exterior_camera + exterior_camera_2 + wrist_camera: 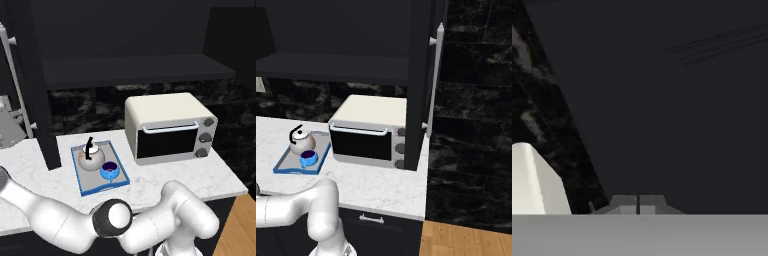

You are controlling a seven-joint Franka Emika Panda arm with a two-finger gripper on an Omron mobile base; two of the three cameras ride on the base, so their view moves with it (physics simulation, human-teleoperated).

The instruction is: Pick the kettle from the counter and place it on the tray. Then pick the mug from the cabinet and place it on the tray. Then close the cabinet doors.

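The white kettle (90, 158) (301, 142) and the blue mug (110, 171) (308, 159) both stand on the blue-rimmed tray (86, 189) (286, 167) on the marble counter (200, 172) (376, 185). Above it the black cabinet (135, 70) (331, 65) stands open. Its left door (42, 100) and right door (418, 85) both swing out edge-on. My arm reaches off to the left. In the hand view my gripper (638, 204) is shut with nothing in it, its tips close to a flat black panel (672, 110).
A cream toaster oven (170, 127) (368, 132) stands on the counter right of the tray, under the cabinet shelf. Long silver handles (14, 70) (437, 75) stick out from the open doors. Black marble backsplash (537, 115) and a pale rounded shape (532, 185) lie left of the panel.
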